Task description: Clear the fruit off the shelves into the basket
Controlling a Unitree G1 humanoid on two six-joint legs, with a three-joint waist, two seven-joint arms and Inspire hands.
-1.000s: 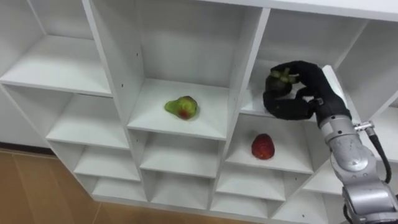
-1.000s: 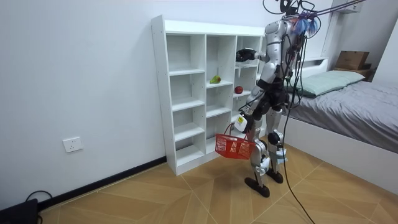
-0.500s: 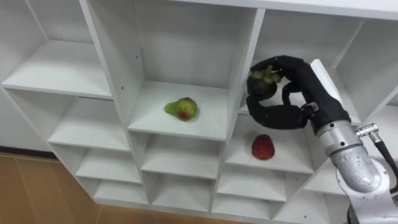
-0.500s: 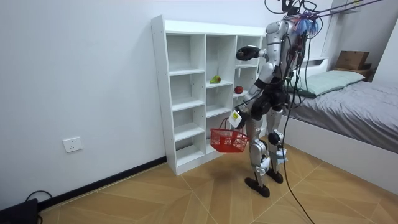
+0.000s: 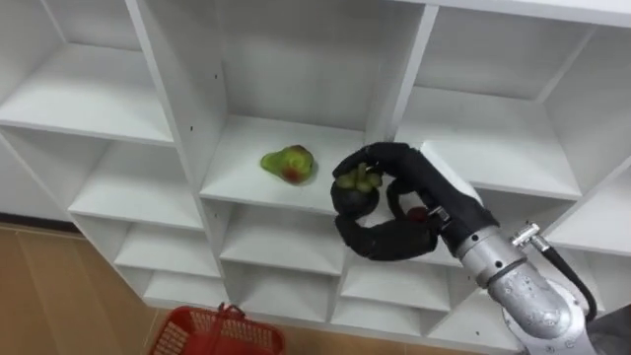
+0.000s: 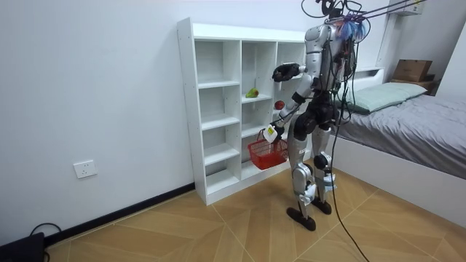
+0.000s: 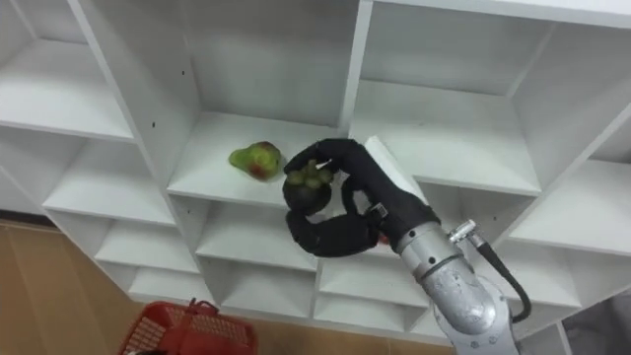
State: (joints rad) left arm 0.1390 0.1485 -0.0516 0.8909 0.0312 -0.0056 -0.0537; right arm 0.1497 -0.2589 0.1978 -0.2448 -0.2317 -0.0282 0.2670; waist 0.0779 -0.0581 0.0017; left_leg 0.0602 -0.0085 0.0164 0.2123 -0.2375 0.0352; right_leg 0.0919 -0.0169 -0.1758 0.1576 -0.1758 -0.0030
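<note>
So the right hand point(image 5: 419, 185) is sitting mid-frame in front of the closet point(image 5: 175, 118), fingers curling around a dark fruit point(image 5: 355, 192) with a green cap. The pear point(image 5: 287, 164) is lying on the middle shelf just left of it, and a red fruit point(image 5: 419, 211) is peeking out behind the hand. The basket point(image 5: 212, 333) is showing at the bottom left. In the room view it's hanging at the left hand point(image 6: 273, 131), and I can't tell what those fingers are doing.

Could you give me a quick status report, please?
Right hand shut on dark fruit, outside the closet. Left hand carries red basket below. Green fruit waits on shelf; path clear.
</note>
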